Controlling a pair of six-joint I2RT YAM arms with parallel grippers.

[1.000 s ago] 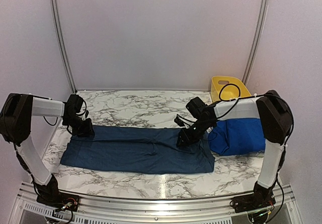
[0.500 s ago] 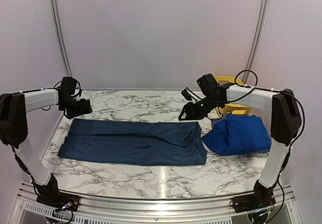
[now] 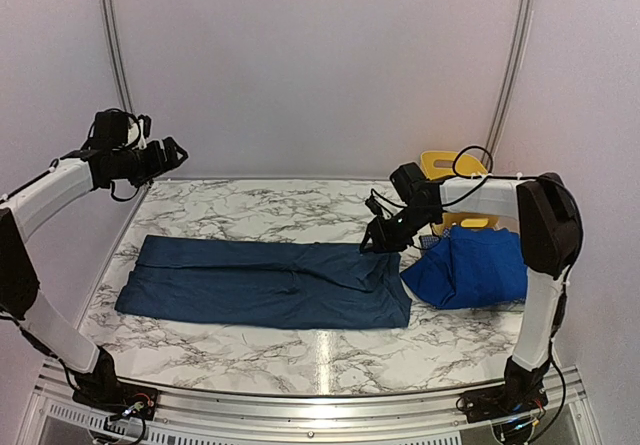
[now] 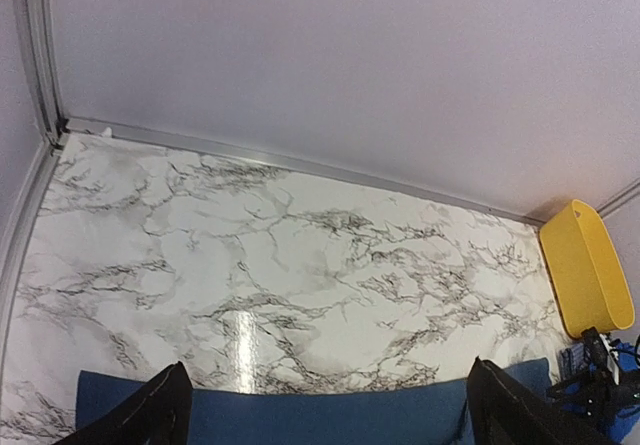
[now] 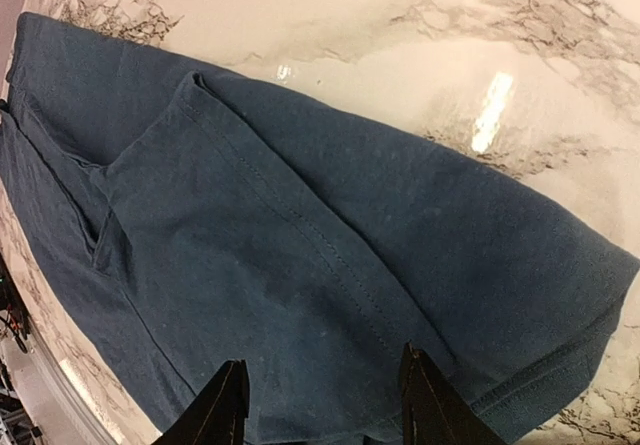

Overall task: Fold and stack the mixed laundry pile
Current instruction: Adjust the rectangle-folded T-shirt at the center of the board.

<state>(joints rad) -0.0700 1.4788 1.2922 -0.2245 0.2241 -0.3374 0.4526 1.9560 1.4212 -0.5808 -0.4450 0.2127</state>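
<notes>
Denim garment (image 3: 265, 283): likely soft, limp, light. Pinch hem corner under right end effector (image 5: 325, 405), half-spread, empty. Left end effector (image 4: 327, 375) spread wide.

Clearance, table (image 3: 250, 210): open rear strip.
You pass freely behind the dark garment (image 3: 260, 285); yellow tub (image 3: 436, 165) and royal-blue garment (image 3: 475, 265) block your right.

A yellow tub (image 3: 455, 168) stands at the marble desk's (image 3: 270, 210) far right corner, against the pale wall (image 3: 320, 65); a metal rail (image 3: 320, 407) edges the near side.
</notes>
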